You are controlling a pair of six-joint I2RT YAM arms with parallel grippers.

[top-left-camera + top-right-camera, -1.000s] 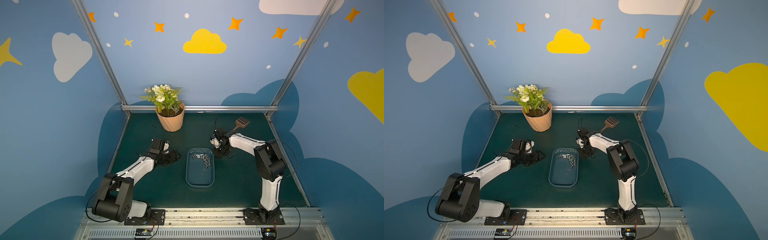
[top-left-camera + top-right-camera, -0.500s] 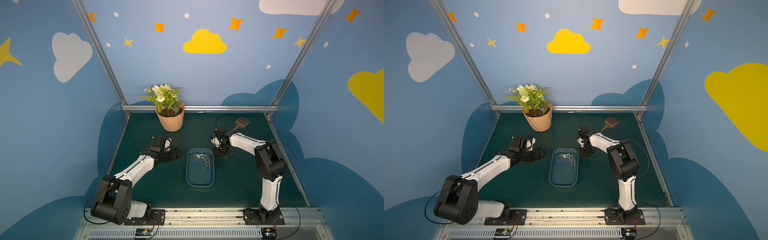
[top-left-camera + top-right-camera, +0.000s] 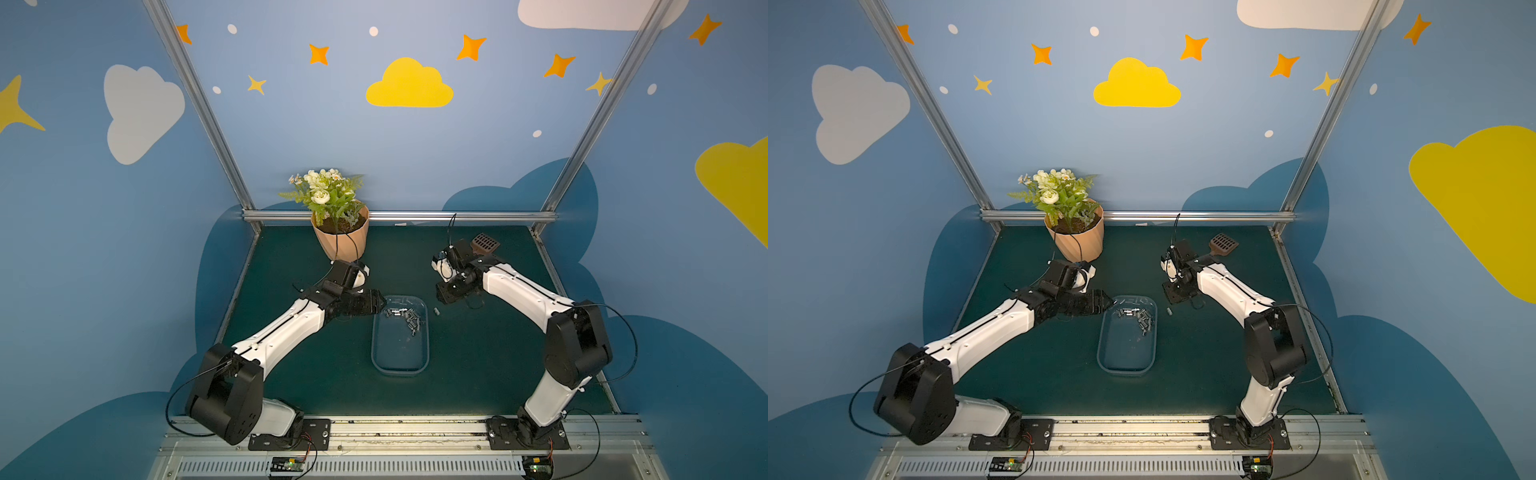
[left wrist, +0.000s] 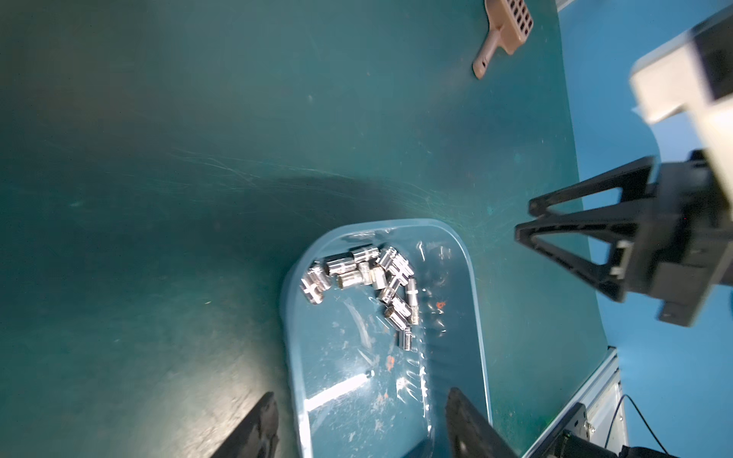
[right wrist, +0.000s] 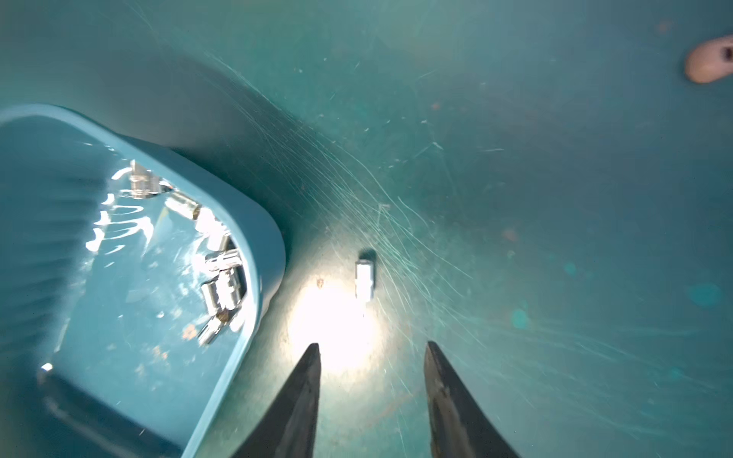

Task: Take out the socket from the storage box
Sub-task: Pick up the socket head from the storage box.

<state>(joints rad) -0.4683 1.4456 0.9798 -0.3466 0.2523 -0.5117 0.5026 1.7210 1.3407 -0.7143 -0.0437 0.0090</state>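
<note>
The storage box point(image 3: 401, 353) point(image 3: 1125, 353) lies mid-mat, a shallow bluish tub. Several shiny sockets point(image 3: 405, 318) point(image 3: 1136, 318) point(image 4: 365, 277) cluster at its far end. One more socket point(image 3: 436, 311) point(image 3: 1169, 310) point(image 5: 365, 279) lies on the mat just right of that end. My left gripper point(image 3: 380, 305) point(image 3: 1106, 303) point(image 4: 361, 396) hangs open at the box's far left corner, one finger over the mat, the other over the box point(image 4: 456, 317). My right gripper point(image 3: 442, 298) point(image 3: 1173, 297) point(image 5: 373, 344) is open and empty above the mat, close behind the loose socket and beside the box point(image 5: 79, 317).
A peach flowerpot point(image 3: 340, 241) point(image 3: 1077, 243) with white flowers stands at the back left. A brown slotted scoop point(image 3: 485, 243) point(image 3: 1224, 244) point(image 4: 503, 35) lies at the back right, behind my right wrist. Metal rails border the green mat.
My left gripper has moved right, up to the box's far left corner. My right arm has moved too, its gripper going back and right, away from the box.
</note>
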